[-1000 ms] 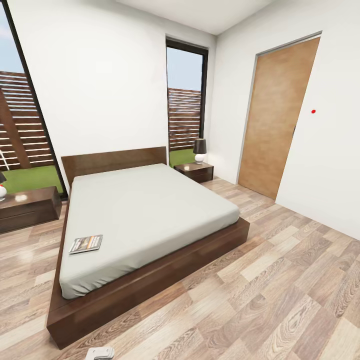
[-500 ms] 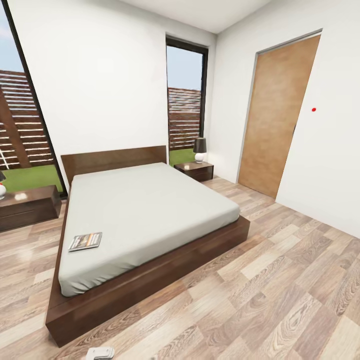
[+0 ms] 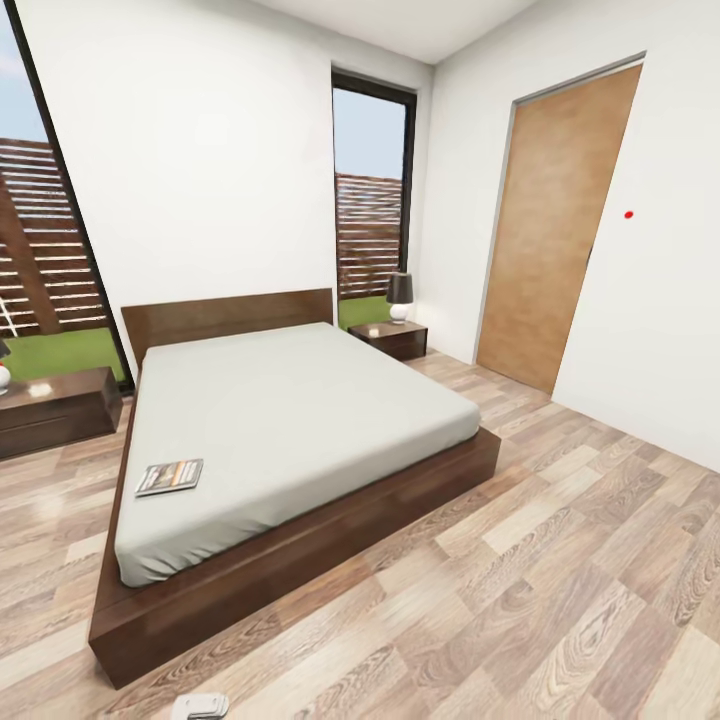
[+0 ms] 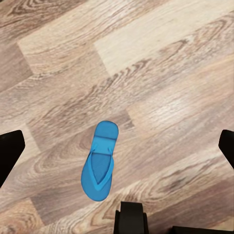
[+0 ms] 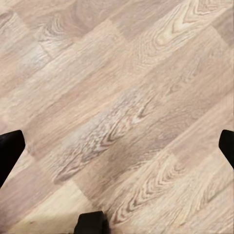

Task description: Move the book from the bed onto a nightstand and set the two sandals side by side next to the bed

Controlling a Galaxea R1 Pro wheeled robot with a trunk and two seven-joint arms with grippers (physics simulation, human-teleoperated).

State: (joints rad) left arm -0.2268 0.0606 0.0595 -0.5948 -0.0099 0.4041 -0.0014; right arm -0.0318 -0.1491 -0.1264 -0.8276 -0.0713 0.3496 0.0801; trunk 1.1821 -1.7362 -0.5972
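The bedroom point(image 3: 200, 150) has white walls, a wood-plank floor point(image 3: 560, 580) and two tall black-framed windows looking out on a slatted fence and grass. A plain wooden door point(image 3: 555, 225) stands in the right-hand wall.

The bed point(image 3: 300, 545), a low dark-brown frame with a flat headboard and a light-grey mattress, fills the middle of the room. One nightstand point(image 3: 55, 410) sits beside the bed at the left edge of the head view; the other nightstand point(image 3: 392, 340) sits on the far side, by the narrower window, and carries a small lamp point(image 3: 399, 297) with a dark shade.

The book point(image 3: 170, 477) lies flat on the mattress, near the bed's left edge and toward its foot.

In the left wrist view, one blue sandal point(image 4: 101, 167) lies flat on the floor, strap side up, below the left claw point(image 4: 117, 151), whose dark fingertips are spread wide, well apart from the sandal on either side. In the right wrist view, the right claw point(image 5: 117, 151) is likewise spread wide above bare planks.
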